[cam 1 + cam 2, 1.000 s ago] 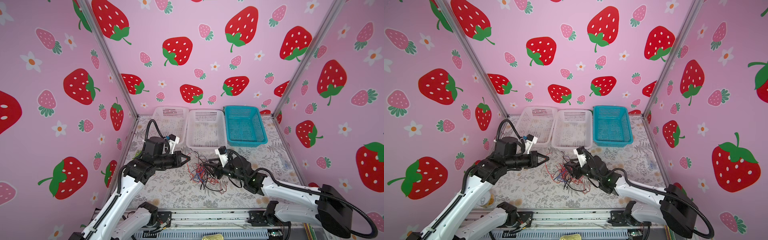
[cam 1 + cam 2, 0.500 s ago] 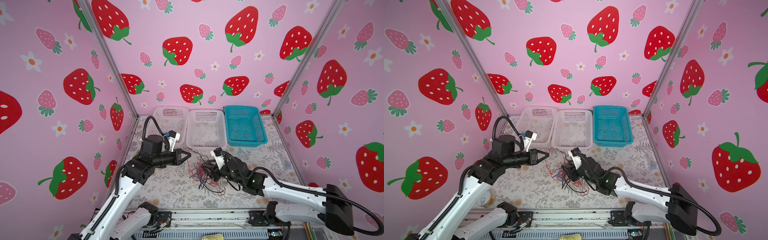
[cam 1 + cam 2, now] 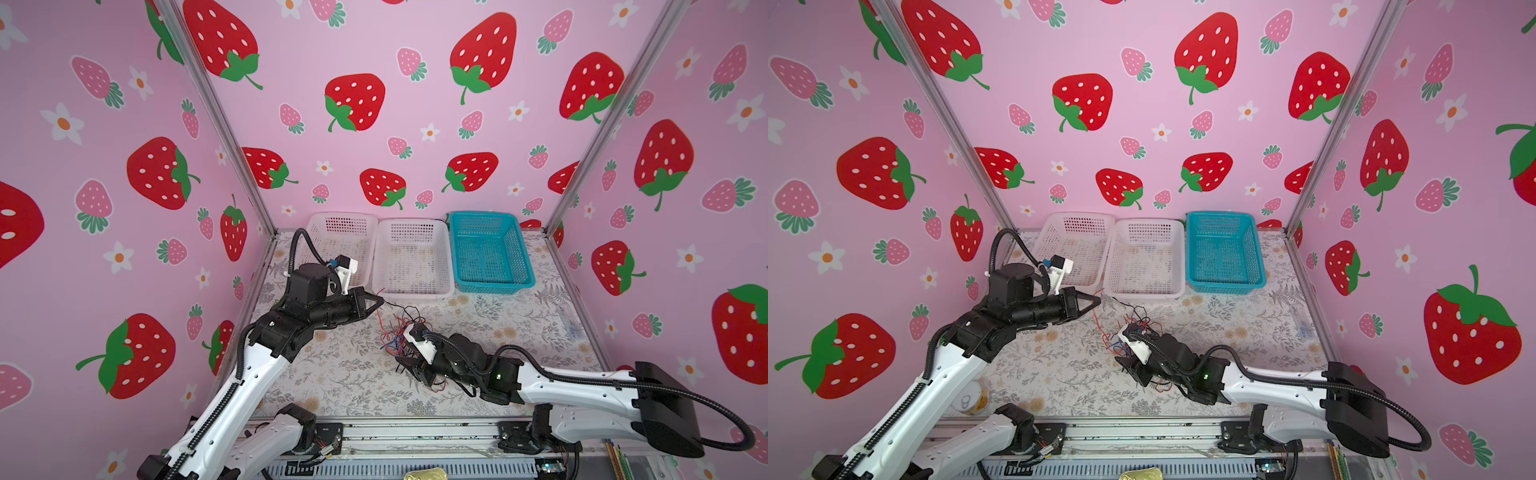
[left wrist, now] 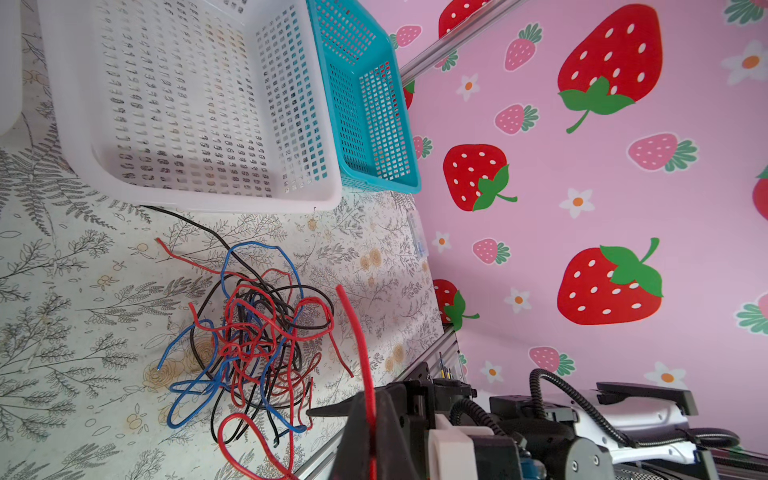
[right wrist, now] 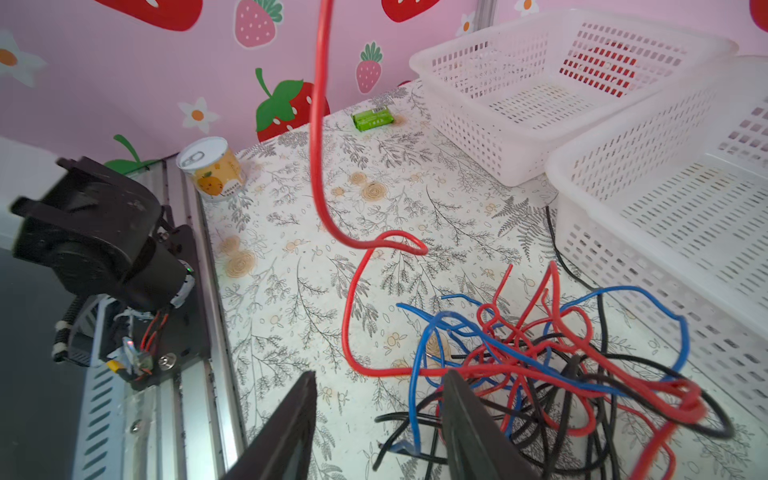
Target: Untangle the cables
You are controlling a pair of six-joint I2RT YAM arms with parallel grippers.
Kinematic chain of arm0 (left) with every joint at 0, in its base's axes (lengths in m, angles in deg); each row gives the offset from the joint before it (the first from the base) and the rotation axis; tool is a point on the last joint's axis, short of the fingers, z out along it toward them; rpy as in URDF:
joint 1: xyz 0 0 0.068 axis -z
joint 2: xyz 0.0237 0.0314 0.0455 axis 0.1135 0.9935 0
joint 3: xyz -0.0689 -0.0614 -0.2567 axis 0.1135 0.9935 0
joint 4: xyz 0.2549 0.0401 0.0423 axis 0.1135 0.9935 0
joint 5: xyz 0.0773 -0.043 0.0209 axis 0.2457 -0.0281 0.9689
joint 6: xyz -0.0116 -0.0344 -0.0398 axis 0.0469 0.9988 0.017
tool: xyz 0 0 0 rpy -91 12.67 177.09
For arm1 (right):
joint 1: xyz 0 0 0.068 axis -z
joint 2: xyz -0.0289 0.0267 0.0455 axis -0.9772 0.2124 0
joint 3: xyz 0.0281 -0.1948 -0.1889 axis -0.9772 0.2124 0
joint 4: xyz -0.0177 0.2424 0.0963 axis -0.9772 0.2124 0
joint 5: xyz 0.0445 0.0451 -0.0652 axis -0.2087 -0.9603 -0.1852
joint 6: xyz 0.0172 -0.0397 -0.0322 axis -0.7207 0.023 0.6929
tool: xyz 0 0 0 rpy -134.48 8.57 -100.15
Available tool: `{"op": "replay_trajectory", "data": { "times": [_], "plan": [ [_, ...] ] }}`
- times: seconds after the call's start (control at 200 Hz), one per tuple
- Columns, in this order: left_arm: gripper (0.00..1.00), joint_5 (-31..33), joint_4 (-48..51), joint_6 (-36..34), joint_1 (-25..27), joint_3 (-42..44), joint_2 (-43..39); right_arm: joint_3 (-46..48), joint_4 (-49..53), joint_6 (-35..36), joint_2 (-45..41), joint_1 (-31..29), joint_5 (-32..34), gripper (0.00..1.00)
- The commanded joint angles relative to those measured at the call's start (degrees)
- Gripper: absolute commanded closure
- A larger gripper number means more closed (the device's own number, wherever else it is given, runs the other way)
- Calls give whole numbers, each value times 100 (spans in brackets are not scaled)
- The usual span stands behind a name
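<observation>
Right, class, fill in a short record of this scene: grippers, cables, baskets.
Left gripper: shut on a red cable rising from the tangle
Right gripper: open, low at the tangle's edge
Cables: red, blue and black, tangled on the table
Baskets: left white basket, middle white basket, blue basket, in a row at the back

Both top views look down from high above the near edge, facing the far wall, and take in the whole table (image 3: 332, 374) — nearly the same picture. Each wrist camera sits close over the table: the left one faces right, the right one faces left — both share the cables (image 4: 257, 332) and the middle white basket (image 5: 602, 249).
</observation>
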State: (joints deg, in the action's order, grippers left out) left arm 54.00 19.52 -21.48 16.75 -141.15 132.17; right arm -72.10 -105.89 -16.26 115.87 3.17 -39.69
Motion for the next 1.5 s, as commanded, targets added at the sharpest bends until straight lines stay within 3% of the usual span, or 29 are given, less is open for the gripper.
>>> {"op": "replay_trajectory", "data": {
  "times": [0.0,0.215,0.32,0.665,1.081,1.296,1.496],
  "plan": [
    [100,-64,-258,225,13,-126,-59,-213,-247,386,199,-57,221,49],
    [100,-74,-252,274,20,-127,-20,-285,-624,623,445,-154,1045,62],
    [100,-52,-241,318,16,-82,-18,-334,-753,742,568,-235,1138,68],
    [100,-30,-198,370,18,-73,16,-532,-1075,1275,794,-975,2405,63],
    [100,93,0,269,16,-191,-27,-531,-1107,1313,1242,-1001,2380,68],
    [100,93,-2,265,19,-227,-18,-487,-1126,1304,1225,-1005,2472,88],
    [100,175,62,203,7,-233,-73,-386,-1124,1356,1014,-1004,2428,100]
  ]
}}
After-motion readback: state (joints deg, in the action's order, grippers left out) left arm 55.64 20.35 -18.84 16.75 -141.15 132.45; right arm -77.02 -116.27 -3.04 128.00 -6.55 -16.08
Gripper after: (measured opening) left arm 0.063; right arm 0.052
